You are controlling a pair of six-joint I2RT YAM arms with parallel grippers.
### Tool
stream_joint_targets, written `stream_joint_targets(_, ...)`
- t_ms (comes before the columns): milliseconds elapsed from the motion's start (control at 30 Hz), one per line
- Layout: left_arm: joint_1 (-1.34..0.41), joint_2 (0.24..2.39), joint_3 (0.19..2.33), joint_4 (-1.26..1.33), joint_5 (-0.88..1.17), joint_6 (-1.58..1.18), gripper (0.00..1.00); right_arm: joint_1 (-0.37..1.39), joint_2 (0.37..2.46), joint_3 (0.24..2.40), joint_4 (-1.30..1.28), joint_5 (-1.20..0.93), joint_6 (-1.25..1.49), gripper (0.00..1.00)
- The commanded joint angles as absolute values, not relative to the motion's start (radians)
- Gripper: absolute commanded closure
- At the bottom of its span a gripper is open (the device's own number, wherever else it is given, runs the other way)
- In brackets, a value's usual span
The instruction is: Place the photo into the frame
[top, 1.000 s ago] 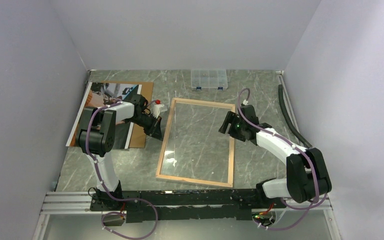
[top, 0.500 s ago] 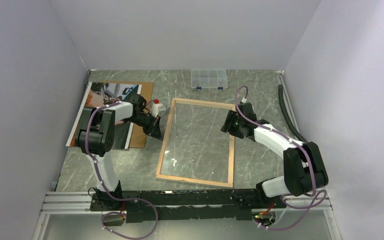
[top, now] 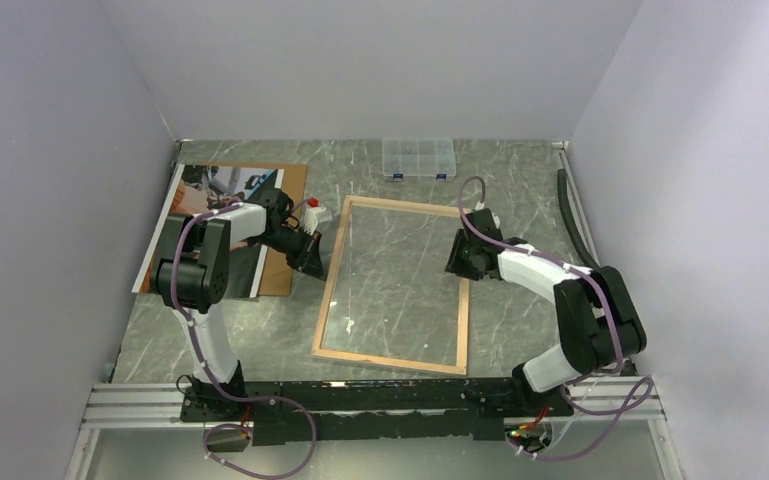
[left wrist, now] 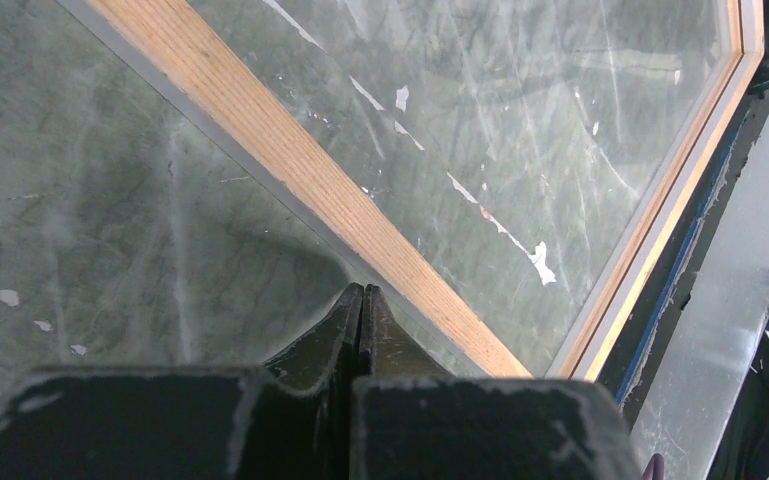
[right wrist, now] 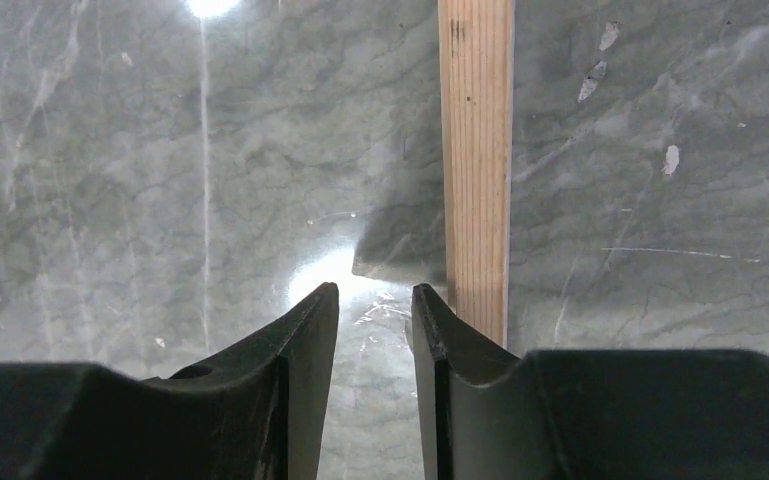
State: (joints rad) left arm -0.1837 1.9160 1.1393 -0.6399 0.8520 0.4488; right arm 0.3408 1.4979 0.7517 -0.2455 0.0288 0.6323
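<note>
Likely positioning frame (top: 395, 280), back-up; photo (top: 205, 185) lying apart. Left claw (left wrist: 361, 300) together at left rail; right claw (right wrist: 373, 290) slightly apart, empty, hovering beside right rail. Next: pinching photo edge.

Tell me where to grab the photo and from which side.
Its left long margin, approached low from the left: the photo lies flat, shifted left on the brown backing board, so that edge probably overhangs.

Bright overhead light; glare spots in right wrist view; soft shadows.
</note>
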Motion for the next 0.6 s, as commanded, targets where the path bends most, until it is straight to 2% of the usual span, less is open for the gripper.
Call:
stream_joint_targets(0, -0.181, 1.915, 1.162, -0.638, 0.892, 0.44, 0.97, 0.362, 1.518, 0.788, -0.29, 0.108, 0.641, 0.64)
stream_joint_targets(200, -0.182, 1.913, 1.169, -0.642, 0.895, 0.433, 0.97, 0.389, 1.468, 0.828, -0.301, 0.136, 0.629, 0.62)
stream_joint_targets(267, -0.178, 1.907, 1.176, -0.653, 0.896, 0.437, 0.97, 0.39, 1.437, 0.859, -0.32, 0.136, 0.626, 0.54)
stream_joint_targets(367, -0.162, 1.897, 1.184, -0.671, 0.898, 0.446, 0.97, 0.386, 1.369, 0.892, -0.338, 0.123, 0.622, 0.38)
stream_joint_targets(567, -0.133, 1.875, 1.187, -0.727, 0.883, 0.518, 0.97, 0.353, 1.299, 0.905, -0.392, 0.12, 0.615, 0.19)
